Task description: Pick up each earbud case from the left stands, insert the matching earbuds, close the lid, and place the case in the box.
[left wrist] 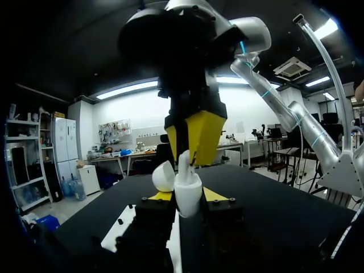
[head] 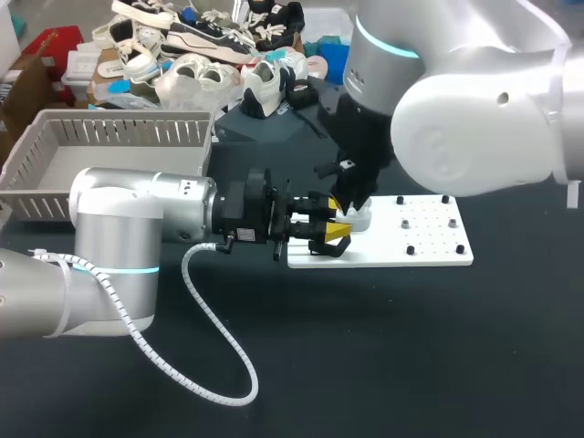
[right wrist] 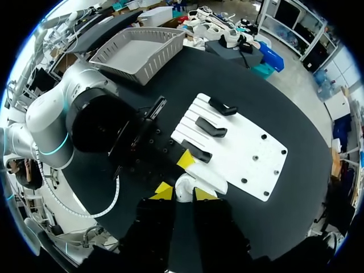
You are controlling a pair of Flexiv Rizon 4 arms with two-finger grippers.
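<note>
My left gripper [head: 334, 232] is shut on a white earbud case [left wrist: 188, 198], held upright over the left end of the white stand board [head: 429, 248]. The case's lid [left wrist: 163, 175] stands open, tipped to one side. My right gripper [head: 352, 206] comes down from above, directly over the case. It is shut on a white earbud [left wrist: 184, 161] whose stem points down into the case's open top. In the right wrist view the earbud [right wrist: 183, 187] sits between my own yellow tips, with the case [right wrist: 208, 180] just below it. Three black stands [right wrist: 211, 127] on the board are empty.
A grey slatted box [head: 109, 151] stands at the back left. The board's right half carries several small black pegs [head: 410, 249]. My left arm's white cable [head: 214, 351] loops across the front of the table. A pile of shoes [head: 210, 46] lies at the far edge.
</note>
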